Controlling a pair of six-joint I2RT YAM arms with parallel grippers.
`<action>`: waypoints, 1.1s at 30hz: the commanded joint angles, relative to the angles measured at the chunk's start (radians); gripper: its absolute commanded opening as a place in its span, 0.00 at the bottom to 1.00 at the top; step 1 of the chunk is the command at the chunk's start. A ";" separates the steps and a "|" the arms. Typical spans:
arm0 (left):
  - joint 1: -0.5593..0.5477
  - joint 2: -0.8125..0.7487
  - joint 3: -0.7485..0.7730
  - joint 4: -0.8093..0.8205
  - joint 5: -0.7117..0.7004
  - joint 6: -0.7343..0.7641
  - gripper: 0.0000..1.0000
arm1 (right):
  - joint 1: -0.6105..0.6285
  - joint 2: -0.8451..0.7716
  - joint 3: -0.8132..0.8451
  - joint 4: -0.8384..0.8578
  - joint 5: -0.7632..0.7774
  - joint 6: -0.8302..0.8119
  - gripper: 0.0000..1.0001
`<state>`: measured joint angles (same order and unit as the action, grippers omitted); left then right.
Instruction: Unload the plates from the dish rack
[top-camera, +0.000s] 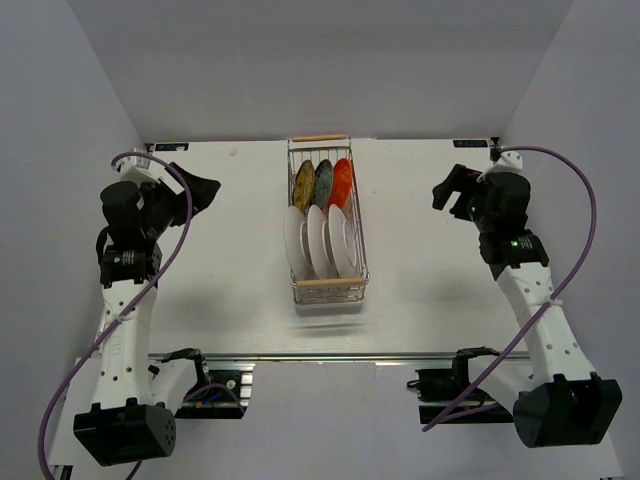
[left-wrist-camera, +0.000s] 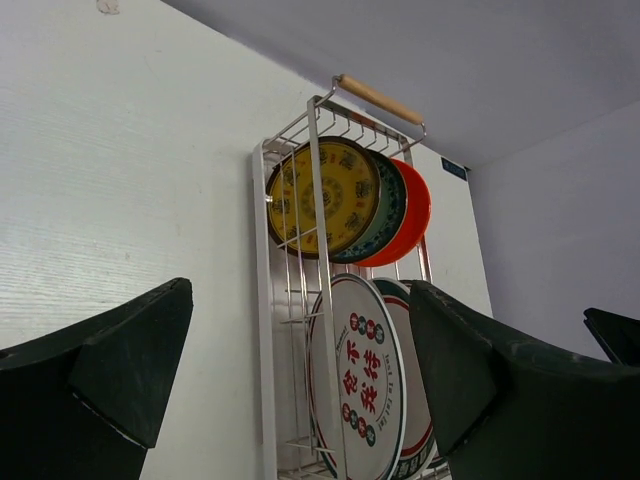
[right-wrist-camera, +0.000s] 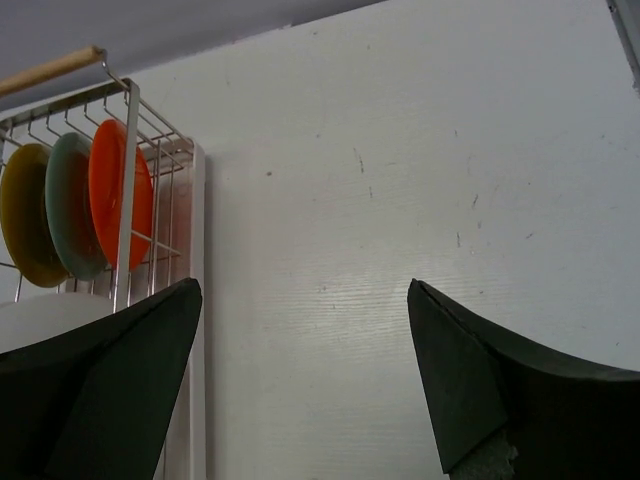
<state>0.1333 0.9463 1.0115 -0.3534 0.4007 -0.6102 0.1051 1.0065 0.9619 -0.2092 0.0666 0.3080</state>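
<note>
The silver wire dish rack (top-camera: 361, 262) with wooden handles stands at the table's middle back. Three small plates stand on edge in its far half: yellow-olive (top-camera: 304, 184), grey-blue (top-camera: 322, 182), orange (top-camera: 342, 181). Three larger white plates (top-camera: 318, 240) stand in its near half. In the left wrist view the teal-rimmed plate (left-wrist-camera: 362, 375) with red marks faces me. My left gripper (top-camera: 203, 190) is open and empty, left of the rack. My right gripper (top-camera: 448, 190) is open and empty, right of the rack. The right wrist view shows the rack (right-wrist-camera: 192, 200) at far left.
The white table (top-camera: 230, 270) is walled by grey panels on the left, back and right. A metal rail (top-camera: 330, 355) runs along the near edge with both arm bases. The right gripper also shows at the left wrist view's right edge (left-wrist-camera: 612, 335).
</note>
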 joint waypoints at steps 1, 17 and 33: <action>-0.006 -0.023 0.019 -0.035 -0.028 0.003 0.98 | -0.001 0.046 0.061 -0.045 -0.050 -0.023 0.89; -0.006 0.003 -0.011 -0.078 -0.048 -0.006 0.98 | 0.266 0.323 0.486 -0.361 -0.180 -0.115 0.89; -0.006 0.043 -0.025 -0.105 -0.088 -0.014 0.98 | 0.801 0.653 0.873 -0.702 0.469 -0.079 0.89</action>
<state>0.1333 0.9997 0.9939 -0.4515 0.3256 -0.6216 0.8646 1.6684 1.7725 -0.8562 0.3893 0.2100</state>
